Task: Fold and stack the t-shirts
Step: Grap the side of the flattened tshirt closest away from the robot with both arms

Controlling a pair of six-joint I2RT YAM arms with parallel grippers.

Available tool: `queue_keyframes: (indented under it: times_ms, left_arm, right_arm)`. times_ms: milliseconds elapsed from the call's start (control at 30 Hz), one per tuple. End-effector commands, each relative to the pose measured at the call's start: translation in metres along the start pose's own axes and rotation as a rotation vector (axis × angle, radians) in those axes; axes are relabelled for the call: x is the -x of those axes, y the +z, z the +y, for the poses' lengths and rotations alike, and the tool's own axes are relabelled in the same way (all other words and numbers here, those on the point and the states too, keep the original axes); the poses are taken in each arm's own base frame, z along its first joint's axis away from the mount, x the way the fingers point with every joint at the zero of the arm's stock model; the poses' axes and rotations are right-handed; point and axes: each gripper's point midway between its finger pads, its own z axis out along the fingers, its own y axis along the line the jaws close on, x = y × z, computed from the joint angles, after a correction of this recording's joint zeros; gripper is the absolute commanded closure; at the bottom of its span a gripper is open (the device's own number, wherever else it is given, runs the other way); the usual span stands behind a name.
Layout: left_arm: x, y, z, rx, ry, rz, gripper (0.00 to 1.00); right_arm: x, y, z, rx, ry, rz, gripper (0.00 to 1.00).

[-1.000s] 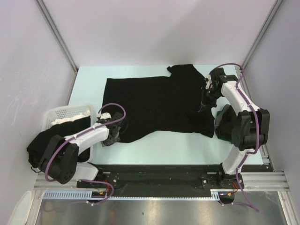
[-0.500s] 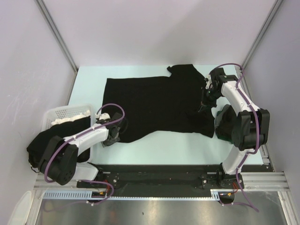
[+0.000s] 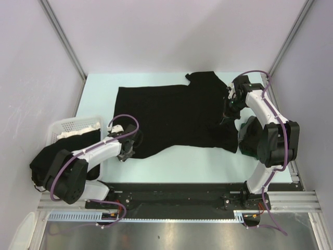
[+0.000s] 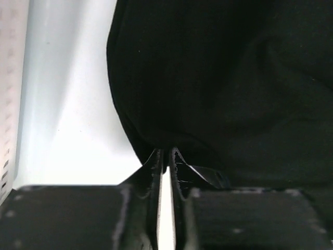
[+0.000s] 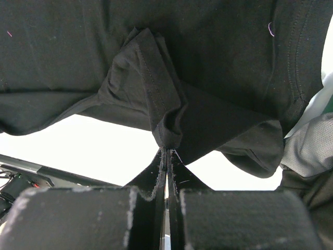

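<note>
Nothing legible in any view. No print, tag or brand readable on black t-shirt (image 3: 177, 117) or white basket (image 3: 62, 125).

There are 2 arms (image 3: 99, 151) (image 3: 265, 112), 1 white basket (image 3: 67, 124), 1 black t-shirt (image 3: 171, 117) and 1 black cloth heap (image 3: 44, 161).

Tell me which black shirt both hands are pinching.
The shirt spread flat on the table: left hand pinches its near corner, right hand a fold at its right side. The other black shirt hangs bunched over the basket, untouched.
</note>
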Motion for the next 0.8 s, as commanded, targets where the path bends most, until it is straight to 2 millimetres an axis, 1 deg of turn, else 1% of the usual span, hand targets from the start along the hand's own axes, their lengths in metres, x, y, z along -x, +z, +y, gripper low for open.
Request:
queue_keyframes:
  times_ms: [0, 133, 233, 267, 333, 367, 433, 467, 600, 767]
  left_arm:
    - [-0.034, 0.007, 0.014, 0.046, 0.041, 0.129, 1.0]
    - [-0.032, 0.005, 0.013, 0.043, 0.041, 0.129, 1.0]
    - [-0.025, -0.001, 0.011, 0.045, 0.047, 0.115, 1.0]
    - [-0.018, -0.005, 0.008, 0.038, 0.044, 0.101, 1.0]
    - [-0.01, -0.011, 0.013, 0.061, 0.056, 0.08, 1.0]
    - [-0.001, -0.017, 0.009, 0.05, 0.052, 0.06, 1.0]
    - [0.005, -0.024, 0.013, 0.063, 0.062, 0.049, 1.0]
    - [0.013, -0.029, 0.011, 0.055, 0.057, 0.027, 1.0]
    - [0.024, -0.04, 0.015, 0.068, 0.062, 0.002, 1.0]
    - [0.033, -0.046, 0.015, 0.076, 0.07, -0.022, 1.0]
  right_arm:
    - [0.002, -0.003, 0.003, 0.018, 0.003, -0.001, 1.0]
    - [0.001, -0.002, 0.003, 0.018, 0.004, 0.002, 1.0]
    - [0.004, -0.004, 0.004, 0.018, 0.002, -0.007, 1.0]
    - [0.005, -0.005, 0.004, 0.014, 0.003, -0.01, 1.0]
    - [0.009, -0.007, 0.003, 0.007, -0.001, -0.02, 1.0]
    - [0.01, -0.006, 0.002, 0.003, 0.001, -0.02, 1.0]
    - [0.015, -0.008, 0.002, -0.003, -0.002, -0.033, 1.0]
    - [0.017, -0.009, 0.001, -0.006, -0.004, -0.039, 1.0]
    - [0.023, -0.012, -0.003, -0.03, -0.001, -0.056, 1.0]
    - [0.026, -0.015, -0.011, -0.075, 0.002, -0.069, 1.0]
